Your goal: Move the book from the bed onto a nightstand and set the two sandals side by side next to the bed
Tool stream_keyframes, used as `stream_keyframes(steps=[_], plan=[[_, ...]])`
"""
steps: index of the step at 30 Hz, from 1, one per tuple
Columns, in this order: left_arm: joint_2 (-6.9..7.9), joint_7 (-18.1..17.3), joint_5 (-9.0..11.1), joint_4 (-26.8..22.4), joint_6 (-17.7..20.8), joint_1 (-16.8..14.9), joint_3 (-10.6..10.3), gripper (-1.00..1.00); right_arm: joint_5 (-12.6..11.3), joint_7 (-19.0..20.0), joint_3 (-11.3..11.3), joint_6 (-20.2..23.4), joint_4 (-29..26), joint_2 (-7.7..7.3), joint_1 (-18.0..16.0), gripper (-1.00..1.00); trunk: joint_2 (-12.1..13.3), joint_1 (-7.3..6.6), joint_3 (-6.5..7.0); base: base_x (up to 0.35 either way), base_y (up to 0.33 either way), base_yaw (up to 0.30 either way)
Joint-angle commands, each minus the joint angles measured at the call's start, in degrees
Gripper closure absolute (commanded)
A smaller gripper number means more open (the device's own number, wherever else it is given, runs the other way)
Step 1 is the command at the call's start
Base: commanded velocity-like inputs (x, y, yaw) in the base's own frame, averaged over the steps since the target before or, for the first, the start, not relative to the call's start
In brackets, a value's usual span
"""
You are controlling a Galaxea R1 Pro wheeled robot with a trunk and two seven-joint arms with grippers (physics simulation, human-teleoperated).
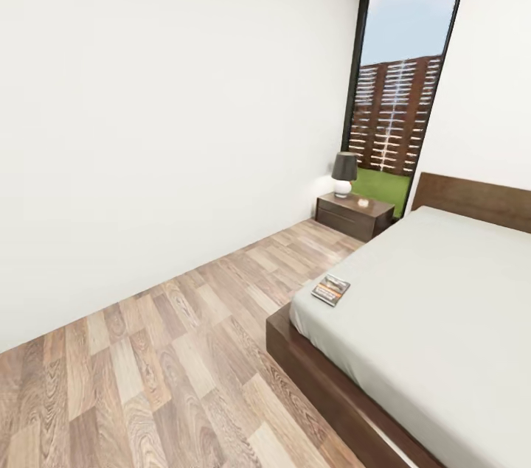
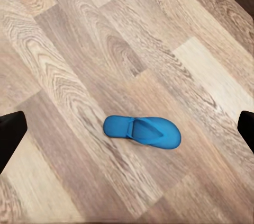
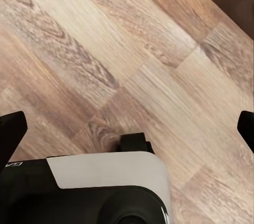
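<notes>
Blue sandal (image 2: 142, 132) lies below the left hand (image 2: 127, 128), both hands spread wide and empty, so looks like approach stage; next, lower and grab it.

White-walled bedroom (image 1: 147, 121) with a wood-plank floor (image 1: 169, 372) running from near left to far right. Large bed (image 1: 435, 320) at right, pale mattress on a dark brown frame, brown headboard (image 1: 472, 199) at the far end. Small dark book (image 1: 330, 290) with an orange band lying flat near the mattress's near left corner. Low dark nightstand (image 1: 354, 215) far off, just left of the headboard, carrying a lamp (image 1: 344, 173) with a dark shade. Tall window (image 1: 402, 85) behind, showing a slatted fence, grass and sky.
</notes>
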Motion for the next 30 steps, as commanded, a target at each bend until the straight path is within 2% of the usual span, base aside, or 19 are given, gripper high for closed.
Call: stream_keyframes(steps=[1,30], plan=[[-0.04,-0.02,0.15,0.03,-0.15,-0.03,0.14,-1.00,-0.03,-0.01,-0.12,-0.17,0.00,0.02,-0.01,-1.00,-0.03,0.00,-0.05,0.000,0.000,0.271],[-0.04,-0.03,0.15,0.03,-0.15,-0.03,0.17,-1.00,-0.08,-0.01,-0.12,-0.16,0.00,0.00,-0.01,-1.00,-0.03,0.00,-0.05,0.000,0.000,0.271]])
